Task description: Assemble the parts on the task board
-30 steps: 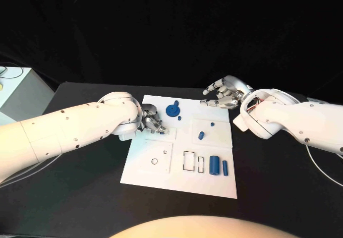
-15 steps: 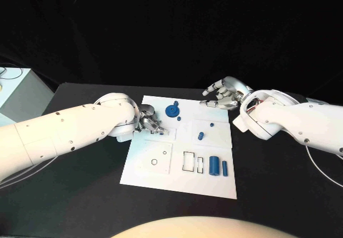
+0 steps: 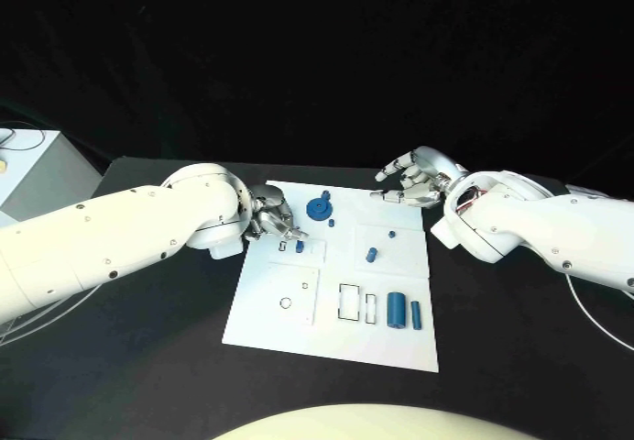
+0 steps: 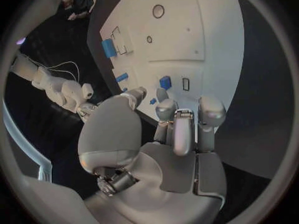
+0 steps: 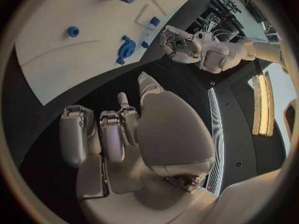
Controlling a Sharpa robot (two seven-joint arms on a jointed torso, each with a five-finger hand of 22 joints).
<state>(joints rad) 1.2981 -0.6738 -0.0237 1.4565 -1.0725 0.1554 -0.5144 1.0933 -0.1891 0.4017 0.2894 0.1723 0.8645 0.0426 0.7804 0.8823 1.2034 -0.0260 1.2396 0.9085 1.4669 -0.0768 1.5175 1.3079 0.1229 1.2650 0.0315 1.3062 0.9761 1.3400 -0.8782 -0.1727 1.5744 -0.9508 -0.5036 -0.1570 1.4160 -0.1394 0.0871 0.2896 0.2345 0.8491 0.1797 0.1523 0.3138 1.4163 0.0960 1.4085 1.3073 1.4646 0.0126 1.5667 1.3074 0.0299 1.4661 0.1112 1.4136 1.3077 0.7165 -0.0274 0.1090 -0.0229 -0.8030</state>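
Observation:
The white task board (image 3: pixel 280 321) lies in the middle of the table. A blue gear-shaped part (image 3: pixel 319 207) stands near its far edge, also in the right wrist view (image 5: pixel 127 49). My left hand (image 3: pixel 274 223) hovers at the board's left edge, fingers apart, holding nothing. Just beyond its fingertips a small blue block (image 3: pixel 300 246) lies beside a narrow slot (image 3: pixel 284 246); the left wrist view shows the block (image 4: pixel 165 81) too. My right hand (image 3: pixel 412 181) hangs over the board's far right corner, empty, fingers loosely spread. Two blue cylinders (image 3: pixel 397 307) lie at the near right.
Small blue pieces (image 3: pixel 371 252) sit mid-board, with rectangular cut-outs (image 3: pixel 350 301) and a round hole (image 3: pixel 287 300) nearer me. A pale box (image 3: pixel 33 170) stands at the table's left edge. Black table surrounds the board.
My left hand has drawn back slightly toward the board's far left, and the small blue block now shows beside the slot. The right hand has hardly moved.

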